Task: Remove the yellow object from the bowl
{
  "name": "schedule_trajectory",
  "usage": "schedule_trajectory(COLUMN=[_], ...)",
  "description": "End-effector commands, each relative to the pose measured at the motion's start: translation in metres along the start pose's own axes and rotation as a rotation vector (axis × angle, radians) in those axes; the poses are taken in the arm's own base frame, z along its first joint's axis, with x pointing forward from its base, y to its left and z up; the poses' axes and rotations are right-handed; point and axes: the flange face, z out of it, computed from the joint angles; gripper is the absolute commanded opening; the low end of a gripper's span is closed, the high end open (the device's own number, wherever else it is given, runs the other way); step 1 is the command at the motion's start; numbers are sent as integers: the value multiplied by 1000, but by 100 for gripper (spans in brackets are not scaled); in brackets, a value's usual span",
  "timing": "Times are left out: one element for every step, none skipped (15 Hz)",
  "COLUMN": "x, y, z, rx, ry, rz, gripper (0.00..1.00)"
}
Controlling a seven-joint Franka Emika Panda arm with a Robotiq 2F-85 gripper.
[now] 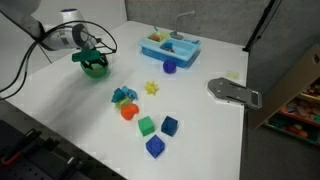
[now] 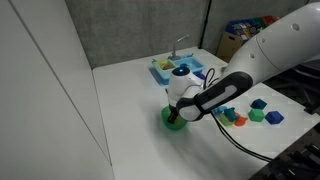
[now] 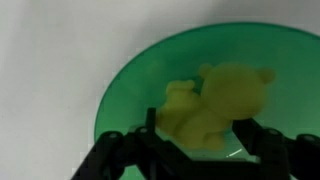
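Claw (image 3: 203, 142) is spread, not clamped. In the wrist view, one finger (image 3: 150, 138) sits at 8 o'clock of the yellow toy piece (image 3: 215, 100) and the other at 4 o'clock, so the piece lies between them. The picture is blurred and I can't confirm pad contact. The yellow piece is lumpy and lies on the floor of the green bowl (image 3: 130, 85), roughly mid-bowl, with the rim curving over it from 9 through 12 o'clock. In an exterior view the bowl (image 1: 95, 70) stands at about 10 o'clock on the white counter (image 1: 210, 130), and my claw comes down onto it from above, hiding most of the inside. From there, the light blue toy sink (image 1: 170, 46) is out at 2 o'clock of the bowl, well apart, with a small blue-purple piece (image 1: 169, 67) just in front of it. The yellow star (image 1: 152, 88) is at 4 o'clock of the bowl on the bare counter. Past it, toward 5 o'clock, there is a teal piece (image 1: 123, 96) touching an orange one (image 1: 128, 112), then a green block (image 1: 147, 125) and two blue blocks (image 1: 170, 125) (image 1: 155, 147). A grey flat fixture (image 1: 235, 93) lies at the counter's 3 o'clock edge.
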Motion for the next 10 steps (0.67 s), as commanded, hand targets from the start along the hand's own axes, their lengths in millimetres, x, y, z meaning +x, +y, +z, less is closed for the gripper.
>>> schedule_trajectory(x=[5, 5, 5, 6, 7, 9, 10, 12, 14, 17], y=[5, 4, 5, 4, 4, 3, 3, 3, 4, 4], z=[5, 3, -1, -6, -11, -18, -24, -33, -42, -50], rx=[-11, -11, -15, -20, -23, -30, -37, -45, -52, -57], ry=[9, 8, 9, 11, 15, 20, 25, 32, 40, 49], rz=[-20, -18, -13, -8, -5, -4, 0, 0, 2, 2], gripper=[47, 40, 34, 32, 25, 15, 9, 11, 10, 11])
